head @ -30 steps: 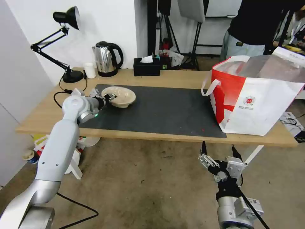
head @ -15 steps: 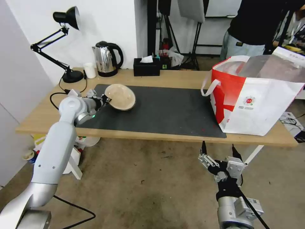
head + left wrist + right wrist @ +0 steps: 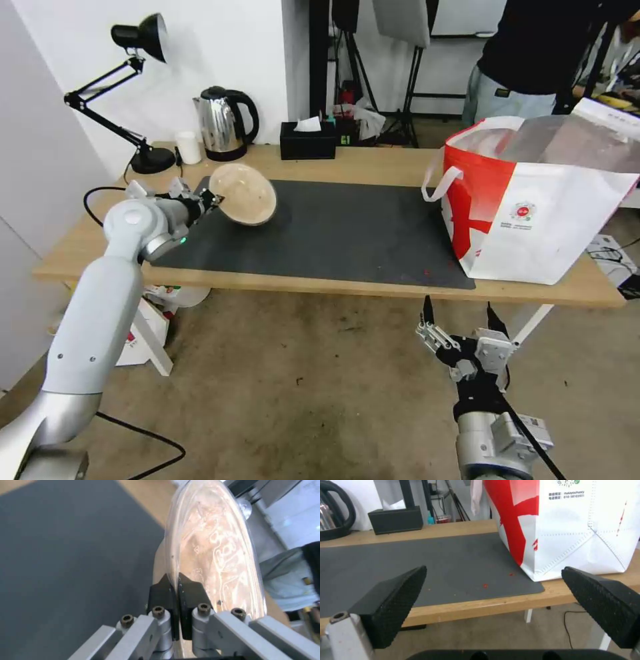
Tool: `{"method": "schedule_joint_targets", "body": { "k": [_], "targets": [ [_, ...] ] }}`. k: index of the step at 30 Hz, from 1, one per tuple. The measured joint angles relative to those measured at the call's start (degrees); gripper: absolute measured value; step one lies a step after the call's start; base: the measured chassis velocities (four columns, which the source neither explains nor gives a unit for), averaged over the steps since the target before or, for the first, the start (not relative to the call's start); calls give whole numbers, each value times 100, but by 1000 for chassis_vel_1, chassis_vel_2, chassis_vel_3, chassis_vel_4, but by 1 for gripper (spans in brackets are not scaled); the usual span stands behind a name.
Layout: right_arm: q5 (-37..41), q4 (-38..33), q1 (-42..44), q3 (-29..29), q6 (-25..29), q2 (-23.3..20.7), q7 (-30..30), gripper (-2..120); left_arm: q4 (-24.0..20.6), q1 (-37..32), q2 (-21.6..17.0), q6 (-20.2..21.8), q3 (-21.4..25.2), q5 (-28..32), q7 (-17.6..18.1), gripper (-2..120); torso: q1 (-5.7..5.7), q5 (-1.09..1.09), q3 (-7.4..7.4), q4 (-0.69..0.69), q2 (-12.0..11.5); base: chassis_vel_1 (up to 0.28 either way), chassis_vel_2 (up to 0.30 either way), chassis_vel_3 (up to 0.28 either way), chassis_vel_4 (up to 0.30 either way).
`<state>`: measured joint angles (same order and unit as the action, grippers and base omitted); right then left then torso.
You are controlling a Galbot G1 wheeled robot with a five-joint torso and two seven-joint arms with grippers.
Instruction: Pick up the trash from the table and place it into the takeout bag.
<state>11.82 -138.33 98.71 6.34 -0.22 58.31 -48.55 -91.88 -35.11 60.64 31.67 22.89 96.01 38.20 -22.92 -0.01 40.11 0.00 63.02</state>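
A shallow beige bowl is held tipped up on its edge above the left end of the dark grey mat, its inside facing the camera. The left claw is clenched on the bowl's rim, its black fingertips pinching the rim between them. The mat lies on a long light-wood counter. At the counter's right end stands the takeout bag, white with a red panel, its mouth open. The right claw hangs just in front of the counter's front edge, above the height of its top, near the bag, with its fingers spread wide and nothing between them.
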Motion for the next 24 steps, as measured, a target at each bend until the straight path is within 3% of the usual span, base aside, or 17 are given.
{"method": "schedule_joint_targets", "body": {
  "k": [4, 6, 8, 10, 13, 24],
  "targets": [
    [0, 0, 0, 0, 0, 0, 0, 100, -160, 83, -129, -94, -83, -8, -256, 0, 0, 0, 0, 0, 0, 0, 0, 0, 0],
    [0, 0, 0, 0, 0, 0, 0, 100, -370, 306, -324, -218, -270, -7, -667, 0, 0, 1, 0, -1, 0, 0, 0, 0, 0],
    [0, 0, 0, 0, 0, 0, 0, 100, -419, 376, -377, -254, -331, -5, -787, 0, 0, 1, 0, -1, 0, 0, 0, 0, 0],
    [0, 0, 0, 0, 0, 0, 0, 100, -560, 726, -595, -415, -637, 0, -1205, 0, 0, 1, 0, 0, 0, 0, 0, 0, 0],
    [0, 0, 0, 0, 0, 0, 0, 100, -590, 994, -723, -546, -909, 0, -1487, 0, 0, 1, 0, 0, 0, 0, 0, 0, 0],
    [0, 0, 0, 0, 0, 0, 0, 100, 36, 2281, -760, -1288, -2231, -124, -2975, 0, 0, 2, 0, 1, 0, 0, 0, 0, 0]
  ]
}}
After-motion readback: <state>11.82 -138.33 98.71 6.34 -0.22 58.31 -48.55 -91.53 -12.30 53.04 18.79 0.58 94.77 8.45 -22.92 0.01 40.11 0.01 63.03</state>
